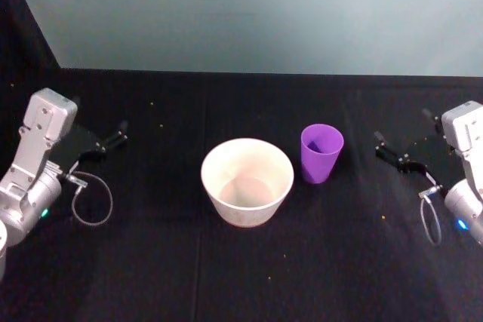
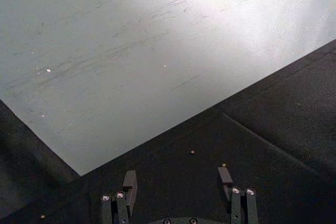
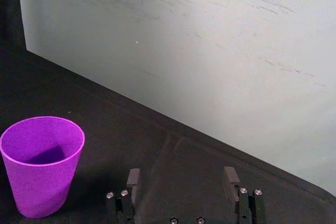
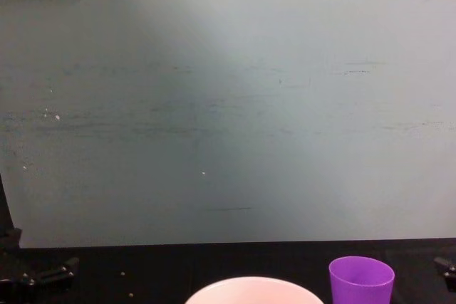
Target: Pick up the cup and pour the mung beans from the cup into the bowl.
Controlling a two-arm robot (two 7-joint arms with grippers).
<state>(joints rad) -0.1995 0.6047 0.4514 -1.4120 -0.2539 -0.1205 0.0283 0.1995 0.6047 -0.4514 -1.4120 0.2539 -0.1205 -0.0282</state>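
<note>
You are at the very start: the cup (image 1: pixel 321 154) stands upright on the black worktop (image 1: pixel 151 262), near its middle and a little toward the right edge, just beside the bowl (image 1: pixel 249 215) with a narrow gap between them. Nothing is held. The right pincer (image 1: pixel 381 145) hovers near the right edge, its fingers (image 3: pixel 229 176) apart and pointing toward the back wall. The left pincer (image 1: pixel 119 133) sits parked by the left edge, also spread.

The reach for the cup looks like your next move. The right arm is the nearer one. Bring it toward the middle, straddle the cup's wall, then close.

The path between looks free. Mind the bowl close on the cup's far side; a push could knock them together. A few stray specks (image 1: pixel 385 218) lie on the cloth. I cannot tell whether beans are inside the cup.
</note>
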